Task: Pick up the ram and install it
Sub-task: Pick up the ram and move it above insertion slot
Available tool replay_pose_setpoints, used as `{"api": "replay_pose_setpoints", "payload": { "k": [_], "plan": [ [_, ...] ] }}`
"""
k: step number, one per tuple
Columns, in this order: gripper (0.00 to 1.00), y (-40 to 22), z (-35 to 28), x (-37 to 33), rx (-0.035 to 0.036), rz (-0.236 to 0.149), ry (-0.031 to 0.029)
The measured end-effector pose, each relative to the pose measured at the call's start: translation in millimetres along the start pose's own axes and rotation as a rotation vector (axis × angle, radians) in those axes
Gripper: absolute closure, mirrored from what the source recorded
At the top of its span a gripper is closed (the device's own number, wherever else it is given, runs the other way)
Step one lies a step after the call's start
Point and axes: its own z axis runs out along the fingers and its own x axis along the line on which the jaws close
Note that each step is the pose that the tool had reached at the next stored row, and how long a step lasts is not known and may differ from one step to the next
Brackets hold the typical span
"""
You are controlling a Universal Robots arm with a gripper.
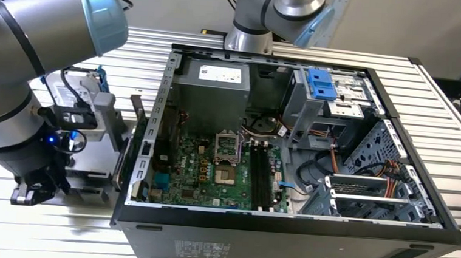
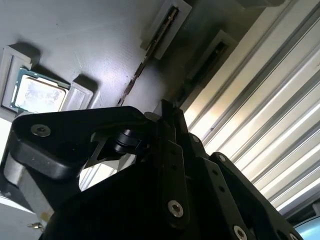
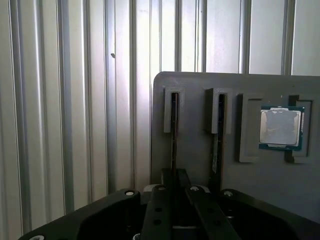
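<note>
One ram (image 3: 174, 130) stands on edge in the grey holder (image 3: 195, 155), top edge free for pinching, and the gripper (image 3: 175, 179) looks like it's got its jaws wide open over it.

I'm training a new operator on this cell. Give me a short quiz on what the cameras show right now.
1. True or false: the processor sits on the grey tray beside the ram holders.
2. The computer case is: A closed, B open, C upside down.
3. Is the gripper lined up with the ram nearer to or farther from the processor?
Key: 1 true; 2 B; 3 farther.
</note>
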Motion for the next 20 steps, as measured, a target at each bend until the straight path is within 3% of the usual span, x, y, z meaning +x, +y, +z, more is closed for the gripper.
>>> {"api": "replay_pose_setpoints", "payload": {
  "k": [8,9,17,20],
  "plan": [
    [0.0,0.1,-0.3,1.9,-0.0002,0.0,0.0003],
    [1.0,0.1,-0.3,2.0,-0.0002,0.0,0.0003],
    [1.0,0.1,-0.5,2.5,-0.0002,0.0,0.0003],
    [1.0,0.2,-6.3,2.3,-0.0003,0.0,0.0003]
  ]
}}
